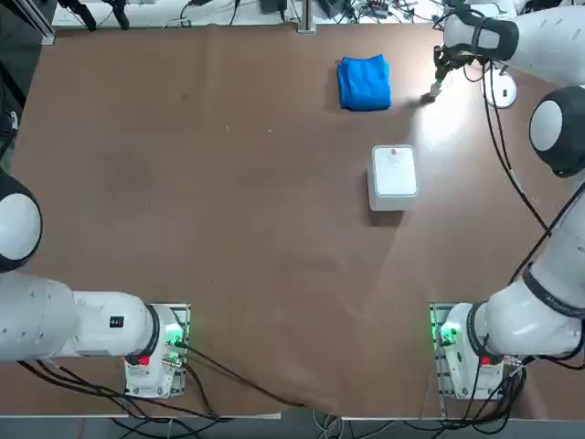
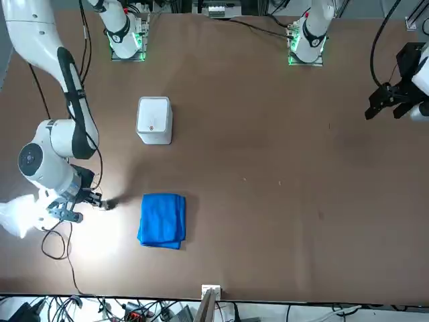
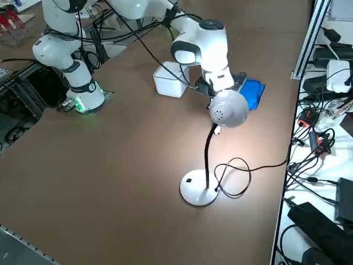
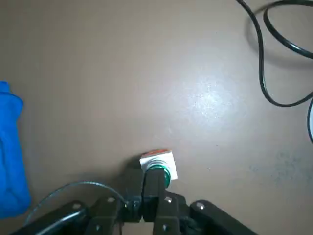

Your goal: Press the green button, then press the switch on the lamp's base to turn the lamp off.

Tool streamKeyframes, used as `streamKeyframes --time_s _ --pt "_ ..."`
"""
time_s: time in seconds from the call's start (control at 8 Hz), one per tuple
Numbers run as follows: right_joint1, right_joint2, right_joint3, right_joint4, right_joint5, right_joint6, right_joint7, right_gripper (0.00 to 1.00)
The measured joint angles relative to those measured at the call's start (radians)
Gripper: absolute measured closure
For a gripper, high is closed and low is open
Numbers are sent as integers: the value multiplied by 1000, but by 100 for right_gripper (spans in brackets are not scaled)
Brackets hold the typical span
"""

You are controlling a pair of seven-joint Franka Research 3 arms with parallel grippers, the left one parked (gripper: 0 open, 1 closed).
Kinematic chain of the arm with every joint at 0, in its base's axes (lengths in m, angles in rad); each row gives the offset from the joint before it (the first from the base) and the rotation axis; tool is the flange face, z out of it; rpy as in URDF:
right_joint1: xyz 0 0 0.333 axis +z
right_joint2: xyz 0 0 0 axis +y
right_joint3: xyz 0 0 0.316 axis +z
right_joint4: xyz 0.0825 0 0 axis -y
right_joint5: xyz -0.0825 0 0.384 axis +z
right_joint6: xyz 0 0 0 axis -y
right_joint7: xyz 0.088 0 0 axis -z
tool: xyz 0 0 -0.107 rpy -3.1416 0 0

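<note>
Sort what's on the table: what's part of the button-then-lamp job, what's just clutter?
In the job:
- green button, right gripper shut directly over it
- lamp, lit
- lamp's base with the switch

Just lying about:
- blue cloth
- white square box

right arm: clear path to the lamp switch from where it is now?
Probably yes. The right gripper, shut, sits at the green button; the switch on the lamp's base faces up, uncovered. The lamp head and cord crowd the route.
</note>
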Motion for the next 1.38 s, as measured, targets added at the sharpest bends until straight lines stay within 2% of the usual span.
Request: streamKeyframes --time_s 0.5,1.38 --pt "0 -18 0 -62 0 95 1 99" --pt "0 -41 0 -75 0 90 3 99"
